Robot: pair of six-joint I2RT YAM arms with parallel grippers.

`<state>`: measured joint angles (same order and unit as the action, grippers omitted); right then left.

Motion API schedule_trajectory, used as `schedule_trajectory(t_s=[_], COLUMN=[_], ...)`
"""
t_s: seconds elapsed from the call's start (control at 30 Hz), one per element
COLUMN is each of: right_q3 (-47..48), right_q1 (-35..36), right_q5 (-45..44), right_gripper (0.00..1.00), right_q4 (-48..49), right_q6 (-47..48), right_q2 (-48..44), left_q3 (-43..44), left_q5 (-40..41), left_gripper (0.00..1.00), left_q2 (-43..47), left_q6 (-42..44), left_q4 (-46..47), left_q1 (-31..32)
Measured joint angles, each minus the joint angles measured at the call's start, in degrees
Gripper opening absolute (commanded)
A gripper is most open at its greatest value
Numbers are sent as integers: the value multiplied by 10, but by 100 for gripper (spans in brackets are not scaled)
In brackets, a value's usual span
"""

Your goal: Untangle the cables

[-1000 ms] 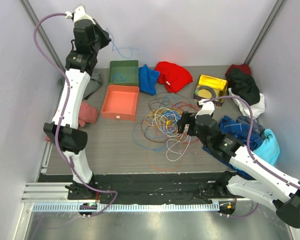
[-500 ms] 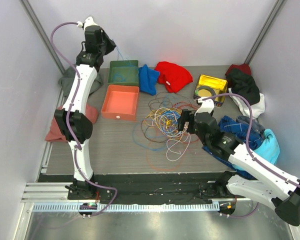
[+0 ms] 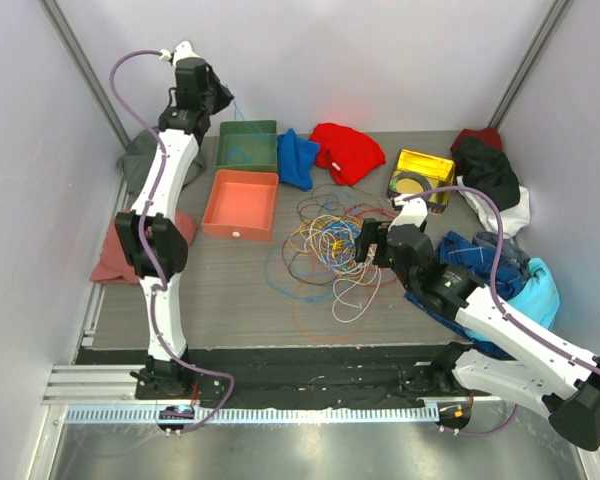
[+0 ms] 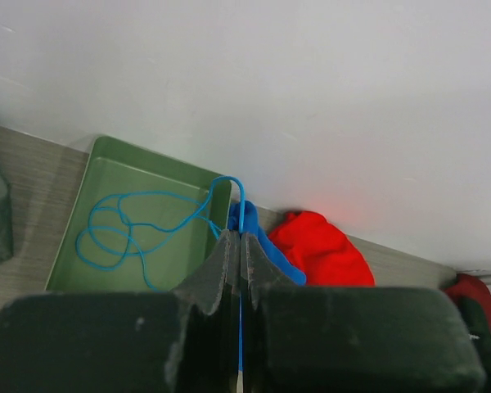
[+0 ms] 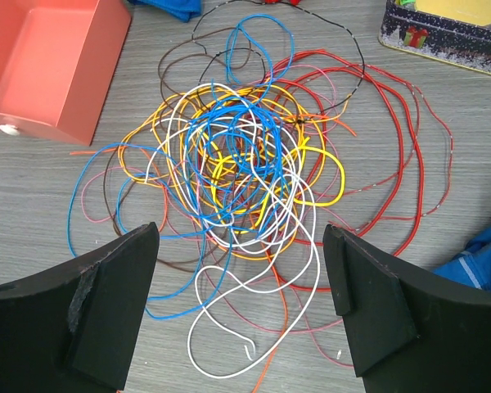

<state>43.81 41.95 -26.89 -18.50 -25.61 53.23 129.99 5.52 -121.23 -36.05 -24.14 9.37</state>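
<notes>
A tangle of cables [image 3: 325, 240] in blue, yellow, orange, red, white and brown lies mid-table, filling the right wrist view [image 5: 237, 155]. My right gripper [image 3: 365, 245] hovers over the tangle's right side, open, with nothing between its fingers [image 5: 241, 237]; a white loop lies on the table below them. My left gripper [image 3: 217, 100] is raised at the back left, above the green tray [image 3: 248, 145]. It is shut on a single blue cable [image 4: 240, 214], which hangs from the fingertips and coils inside the green tray [image 4: 123, 229].
An orange tray [image 3: 242, 205] sits left of the tangle. Blue cloth [image 3: 298, 158] and red cloth [image 3: 346, 150] lie behind it, with a yellow tin [image 3: 420, 175] at back right. Garments pile up at the right [image 3: 490, 260]. A pink cloth [image 3: 110, 262] lies at the left.
The left arm has swung its elbow forward and lowered its gripper toward the green tray, letting the blue cable settle into it. The right arm has barely shifted.
</notes>
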Motion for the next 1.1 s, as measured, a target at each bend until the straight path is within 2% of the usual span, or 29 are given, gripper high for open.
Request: schedule_trajectory(t_s=[0.2,0.4,0.5,0.53,0.57,0.63,0.8,0.83,1.0,1.1], right_q3=[0,8,8,8,8,8,9,10,10,9], right_q1=[0,0,0,0,0,0,0,0,0,0], right_q5=[-6,-14,-16,-16,-16,-16,-15,-15,-12,-5], right_gripper=[90,90,91,90,90,90,90,91,90,90], right_q4=[-4,-5,-6,-7,-7,-7,-7,-7,-8,-8], right_q6=[0,0,0,0,0,0,0,0,-4,-14], right_q2=[0,23,35,38,41,46,47,46,34,16], left_q3=[57,66,56,56,56,56,50,41,-17,-103], left_q5=[-6,-11,-11,-10,-11,-10,-11,-11,-10,-1], left_gripper=[0,1,21,38,43,51,57,79,82,83], left_q2=[-115,-197,-201,-201,-201,-198,-175,-162,-55,59], left_q6=[-15,-25,-26,-26,-24,-26,-25,-25,-16,-9], left_q4=[21,10,10,14,16,17,17,18,22,42], left_q1=[-2,-4,-7,-9,-10,-14,-20,-21,-13,5])
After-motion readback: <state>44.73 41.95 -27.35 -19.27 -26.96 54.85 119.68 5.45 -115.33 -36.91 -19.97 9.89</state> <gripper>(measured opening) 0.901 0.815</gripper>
